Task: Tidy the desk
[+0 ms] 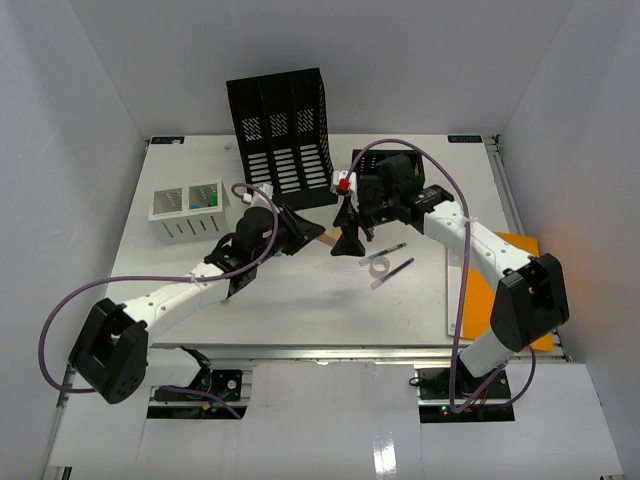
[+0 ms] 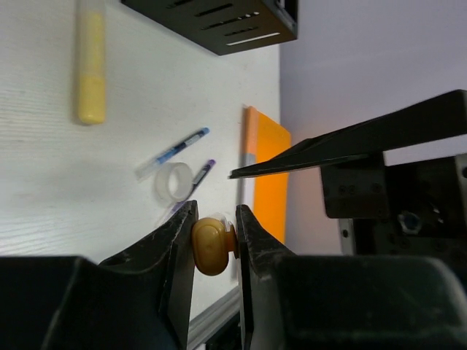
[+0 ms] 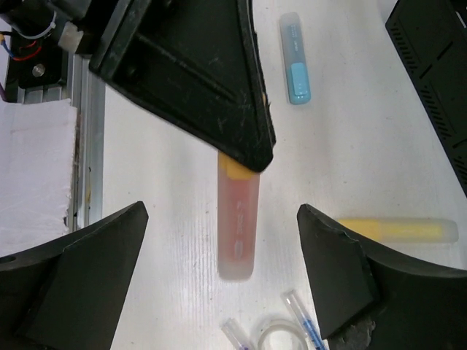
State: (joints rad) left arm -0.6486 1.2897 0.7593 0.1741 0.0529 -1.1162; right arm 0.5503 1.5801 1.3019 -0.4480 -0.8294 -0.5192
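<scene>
Left wrist view had the left gripper (image 2: 215,213) pinched tight on the rounded end of an orange marker (image 2: 211,248). That left the barrel poking out ahead of it, up off the desk (image 2: 44,182), which lay flat under both grippers. My guess is it was gripped by the end because the other arm was still holding the barrel then.

Facing it, the right gripper (image 3: 222,211) was spread wide and holding nothing. It had one finger on each side of the marker's barrel and wasn't touching it. Looked to me like a handover to the left gripper had just happened.

Other stuff, going left to right:
- A white bin (image 1: 188,215) sat off to the left gripper's left.
- A black file rack (image 1: 280,140) stood beyond both grippers.
- A yellow highlighter (image 2: 90,65) lay loose ahead of the left gripper.
- A blue pen (image 2: 175,151), a purple pen (image 2: 203,173) and a tape ring (image 2: 174,182) sat on the desk near the meeting point.
- An orange notebook (image 2: 266,175) lay further right, partly under the right arm.

The main thing in the way was the left finger covering the marker's top end, so only the lower barrel was in view.
</scene>
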